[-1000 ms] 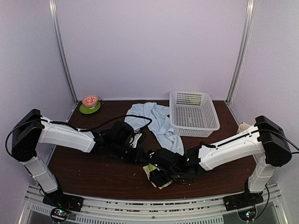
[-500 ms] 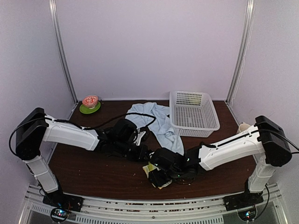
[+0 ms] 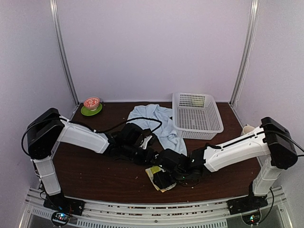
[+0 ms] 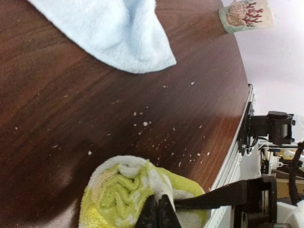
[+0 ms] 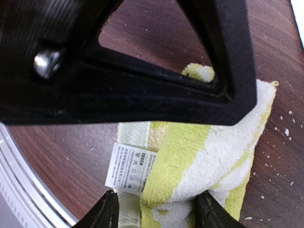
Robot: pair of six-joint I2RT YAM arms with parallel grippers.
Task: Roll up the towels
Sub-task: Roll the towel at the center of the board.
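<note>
The yellow-green towel [image 3: 158,176] lies rolled near the table's front edge, its spiral end [image 4: 124,194] facing the left wrist camera. My left gripper [image 4: 158,210] is shut, with its tips pressed against that end. My right gripper [image 5: 156,211] is open and straddles the roll [image 5: 209,152]. One finger rests on the flat layer beside the white label [image 5: 130,168] and the other touches the roll's far side. The left gripper's black fingers [image 5: 156,90] cross the top of the right wrist view. The light-blue towel [image 3: 159,124] lies crumpled at the back centre, one corner [image 4: 118,38] near the roll.
A white plastic basket [image 3: 197,127] stands at the back right, next to the blue towel. A red bowl on a green saucer [image 3: 92,106] sits at the back left. A patterned cup [image 4: 247,14] stands by the right edge. Lint crumbs dot the dark wooden table [image 3: 95,166].
My left arm has reached further right, bringing its shut gripper up against the yellow-green roll. My right gripper's jaws have widened slightly around the roll.
</note>
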